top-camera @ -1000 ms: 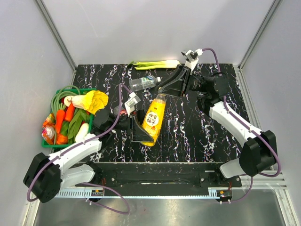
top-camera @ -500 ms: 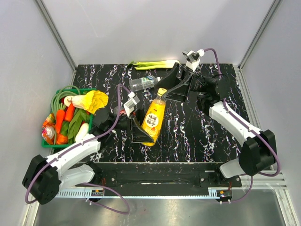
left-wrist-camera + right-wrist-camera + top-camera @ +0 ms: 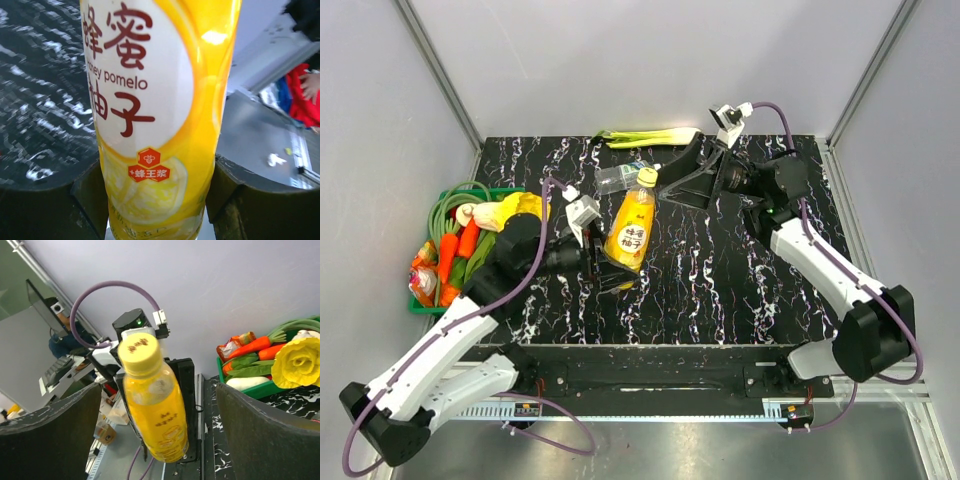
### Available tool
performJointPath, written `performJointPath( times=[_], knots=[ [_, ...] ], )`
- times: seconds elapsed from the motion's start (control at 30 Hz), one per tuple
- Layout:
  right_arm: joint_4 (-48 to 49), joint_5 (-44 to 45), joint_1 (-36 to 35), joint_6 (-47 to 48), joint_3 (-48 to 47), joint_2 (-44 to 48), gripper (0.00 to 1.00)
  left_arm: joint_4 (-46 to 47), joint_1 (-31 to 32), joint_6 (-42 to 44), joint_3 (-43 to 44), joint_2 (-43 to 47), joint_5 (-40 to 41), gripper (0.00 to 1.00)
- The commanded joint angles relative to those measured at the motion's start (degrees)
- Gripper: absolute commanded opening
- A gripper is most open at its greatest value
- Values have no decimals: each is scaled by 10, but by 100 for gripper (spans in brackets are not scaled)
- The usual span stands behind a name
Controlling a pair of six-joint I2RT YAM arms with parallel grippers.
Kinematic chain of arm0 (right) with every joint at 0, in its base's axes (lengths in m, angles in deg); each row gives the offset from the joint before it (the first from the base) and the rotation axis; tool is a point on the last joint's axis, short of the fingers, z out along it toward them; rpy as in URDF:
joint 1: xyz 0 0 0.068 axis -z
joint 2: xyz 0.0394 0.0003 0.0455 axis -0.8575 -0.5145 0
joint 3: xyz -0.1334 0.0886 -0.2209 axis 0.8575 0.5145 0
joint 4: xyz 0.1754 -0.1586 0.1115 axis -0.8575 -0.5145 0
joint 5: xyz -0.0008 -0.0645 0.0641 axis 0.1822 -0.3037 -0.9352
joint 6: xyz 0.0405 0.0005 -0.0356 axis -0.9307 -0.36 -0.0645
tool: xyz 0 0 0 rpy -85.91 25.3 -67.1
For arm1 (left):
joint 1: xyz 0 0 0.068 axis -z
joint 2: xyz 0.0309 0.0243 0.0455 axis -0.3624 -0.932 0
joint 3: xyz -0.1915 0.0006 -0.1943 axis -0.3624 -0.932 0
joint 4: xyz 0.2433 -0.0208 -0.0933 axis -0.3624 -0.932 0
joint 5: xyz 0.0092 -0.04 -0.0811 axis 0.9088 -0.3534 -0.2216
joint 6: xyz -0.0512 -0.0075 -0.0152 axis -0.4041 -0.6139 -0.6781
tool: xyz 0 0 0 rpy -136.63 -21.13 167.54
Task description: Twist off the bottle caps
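While your left gripper (image 3: 603, 262) pinches the honey pomelo bottle (image 3: 629, 225), its yellow cap (image 3: 138, 350) faces the spread jaws of your right gripper (image 3: 157, 395).

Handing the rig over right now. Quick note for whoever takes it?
Left gripper: shut on the juice bottle, gripped low on its body.
Right gripper: open, just short of the yellow cap, not touching it.
Clear bottle lies at the back, apparently capped; no third bottle visible.
Done: no cap off.
Left: close on the yellow cap, unscrew it, then the others.
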Motion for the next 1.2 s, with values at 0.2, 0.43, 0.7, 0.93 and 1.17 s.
performJointPath(
  times=[0.2, 0.43, 0.7, 0.93, 1.17],
  knots=[
    [-179, 75, 2, 110, -14, 40, 100, -174, 1, 79, 36, 50, 261, 18],
    [-252, 109, -8, 131, -32, 27, 100, -224, 46, 101, 64, 25, 384, 18],
    [-327, 143, -40, 158, -61, -5, 100, -276, 172, 97, 102, -38, 613, 17],
    [-314, 143, -46, 136, -61, -19, 97, -284, 195, 89, 113, -72, 652, 17],
    [-302, 135, -47, 124, -56, -24, 84, -284, 198, 87, 113, -75, 658, 17]
  ],
)
